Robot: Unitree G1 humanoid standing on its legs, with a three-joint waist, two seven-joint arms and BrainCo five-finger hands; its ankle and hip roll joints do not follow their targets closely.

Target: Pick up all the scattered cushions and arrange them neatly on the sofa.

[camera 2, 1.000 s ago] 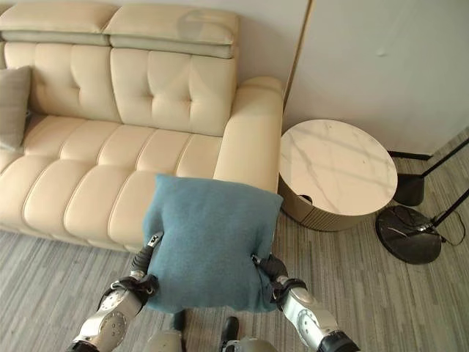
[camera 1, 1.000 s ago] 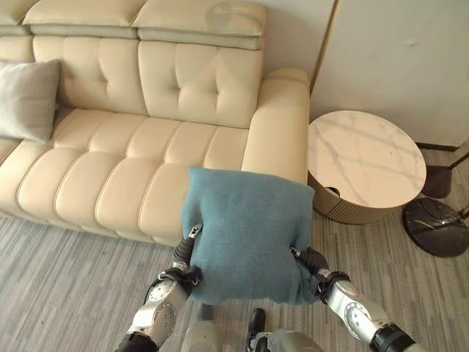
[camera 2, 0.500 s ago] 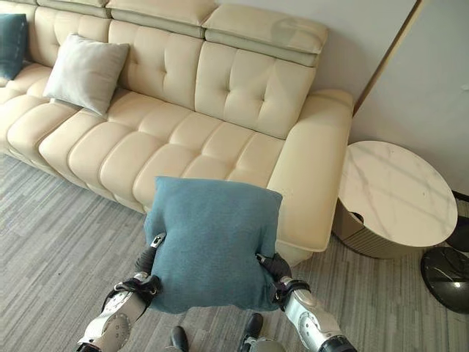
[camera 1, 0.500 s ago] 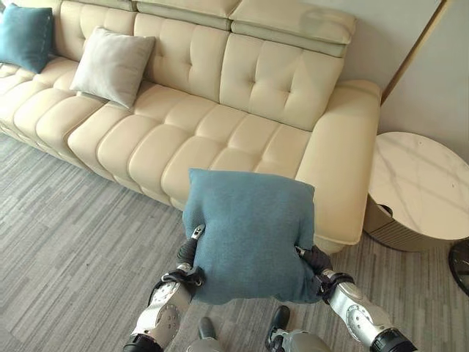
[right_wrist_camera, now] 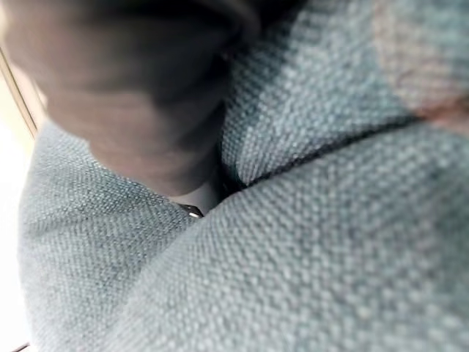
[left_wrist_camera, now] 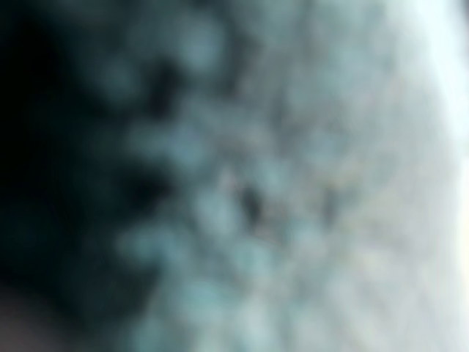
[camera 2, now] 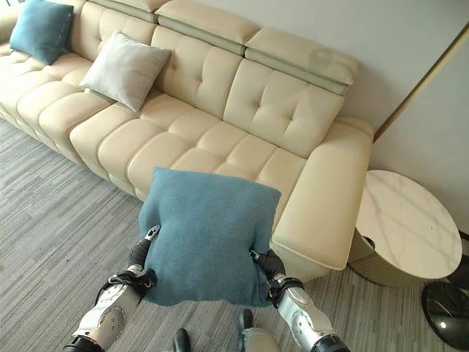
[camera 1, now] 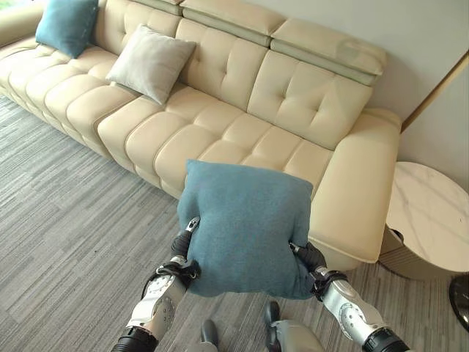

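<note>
Three cushions in view, sofa dominating. Cream sofa (camera 1: 242,125) running from far left to near right, seats mostly bare. Round marble side table (camera 1: 432,216) just beside its right armrest. Grey striped floor (camera 1: 66,220) in front.

Held teal cushion (camera 1: 245,227) carried upright in front of the body, over the floor just short of the sofa's front edge, clear of the seat. Grey cushion (camera 1: 150,62) propped against the backrest, left of centre. Second teal cushion (camera 1: 66,23) at far left, also leaning on the backrest.

Left hand (camera 1: 185,249) pressed to the cushion's lower left edge, right hand (camera 1: 309,258) to its lower right; each pinching its own side of the cushion. Fingers mostly buried in fabric, so curl of either hand cannot be told.

Judgement for placing well: keep the pinch even on both sides, carry forward over the bare seat right of the grey cushion, lean the back edge against the backrest upright, matching spacing, then release both sides together.
</note>
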